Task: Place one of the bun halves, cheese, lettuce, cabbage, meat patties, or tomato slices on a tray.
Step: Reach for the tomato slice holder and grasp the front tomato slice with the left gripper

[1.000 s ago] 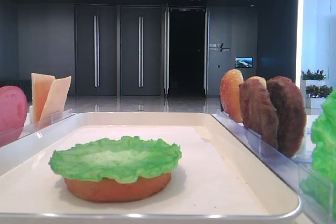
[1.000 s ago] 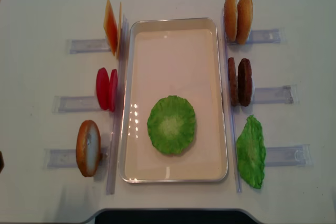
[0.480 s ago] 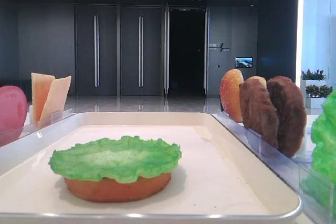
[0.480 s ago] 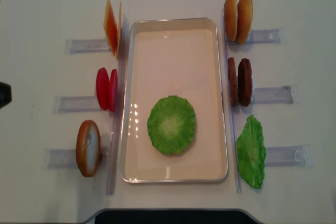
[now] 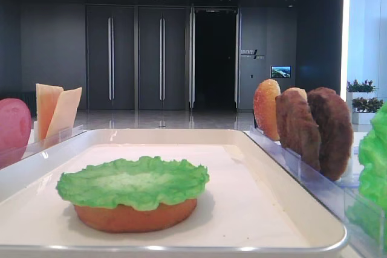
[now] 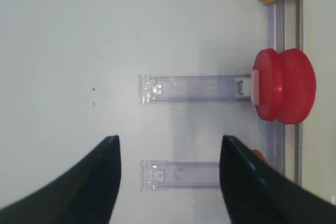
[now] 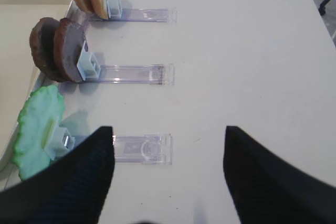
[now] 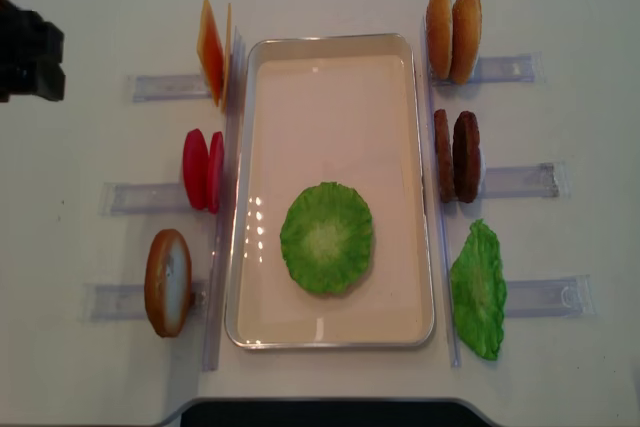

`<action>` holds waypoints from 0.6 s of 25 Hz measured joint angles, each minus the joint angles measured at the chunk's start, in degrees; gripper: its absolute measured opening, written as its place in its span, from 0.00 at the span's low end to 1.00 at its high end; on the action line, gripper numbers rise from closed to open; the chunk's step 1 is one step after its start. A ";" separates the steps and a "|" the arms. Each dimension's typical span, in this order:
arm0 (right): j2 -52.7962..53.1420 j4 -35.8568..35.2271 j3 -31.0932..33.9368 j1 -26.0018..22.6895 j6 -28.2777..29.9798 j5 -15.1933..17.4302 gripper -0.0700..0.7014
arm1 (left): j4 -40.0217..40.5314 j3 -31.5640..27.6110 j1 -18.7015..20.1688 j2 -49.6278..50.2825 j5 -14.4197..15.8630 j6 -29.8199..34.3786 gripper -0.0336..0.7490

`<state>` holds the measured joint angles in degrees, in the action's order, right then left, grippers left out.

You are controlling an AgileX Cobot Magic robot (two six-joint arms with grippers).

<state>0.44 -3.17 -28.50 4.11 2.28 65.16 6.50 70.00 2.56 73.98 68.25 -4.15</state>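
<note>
Red tomato slices (image 6: 283, 86) stand on edge in their holder (image 6: 194, 88), just left of the tray (image 8: 330, 47). Left fingers (image 6: 94, 182) spread, empty, well short of them. Risk: thin upright discs topple or both get pinched together. Right fingers (image 7: 247, 177) spread, idle.
</note>
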 joint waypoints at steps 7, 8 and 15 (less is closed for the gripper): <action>0.00 0.00 0.00 0.00 0.00 0.00 0.68 | -3.14 5.39 0.00 9.50 1.57 0.02 0.62; 0.00 0.00 0.00 0.00 0.00 0.00 0.68 | -3.29 5.60 0.00 10.54 1.67 0.02 0.62; 0.00 0.00 0.00 0.00 0.00 0.00 0.68 | -3.40 5.96 0.00 14.40 1.78 -0.03 0.62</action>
<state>0.44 -3.17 -28.50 4.11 2.28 65.16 3.10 75.96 2.56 88.38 70.04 -4.19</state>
